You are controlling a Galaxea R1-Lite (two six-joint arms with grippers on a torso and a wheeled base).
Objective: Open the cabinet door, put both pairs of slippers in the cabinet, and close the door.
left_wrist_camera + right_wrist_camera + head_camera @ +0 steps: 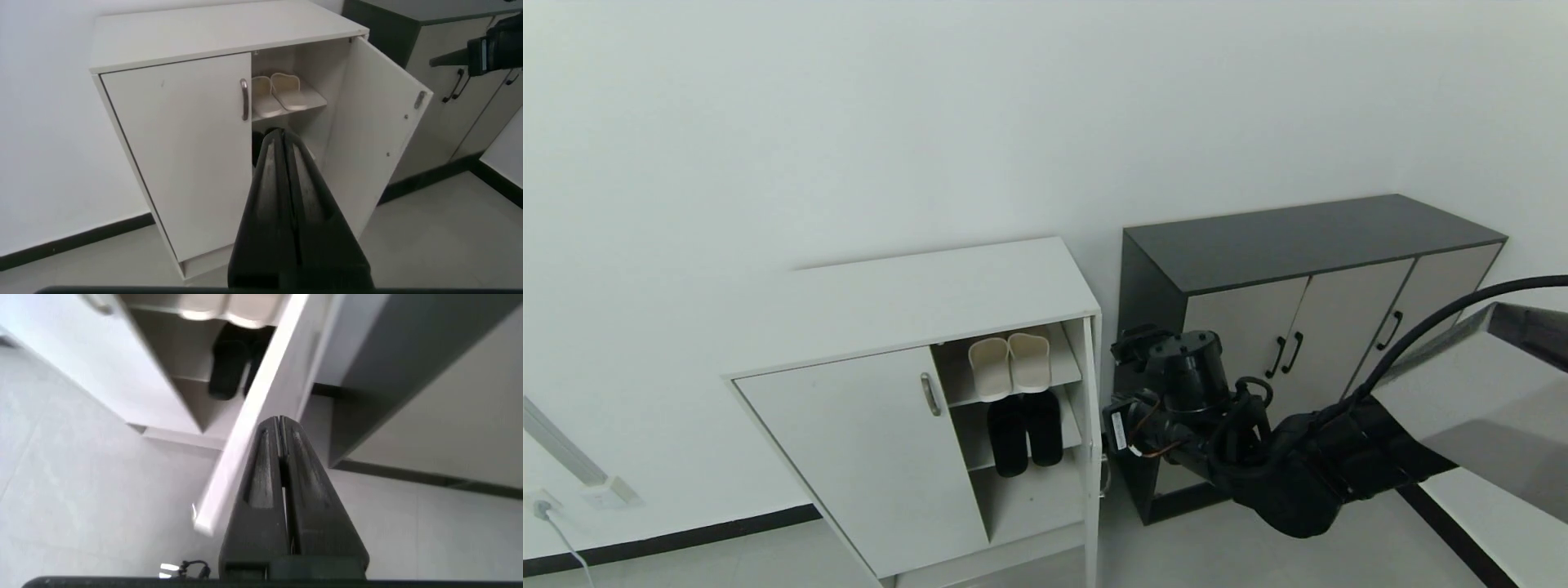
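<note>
While one door [382, 114] stands open, the cabinet [931, 294] holds two slipper pairs [992, 371]

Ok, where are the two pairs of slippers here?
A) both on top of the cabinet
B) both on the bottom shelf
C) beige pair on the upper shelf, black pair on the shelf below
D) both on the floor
C: inside the white cabinet the beige slippers sit on the upper shelf and the black slippers on the shelf below, with the door open.
</note>
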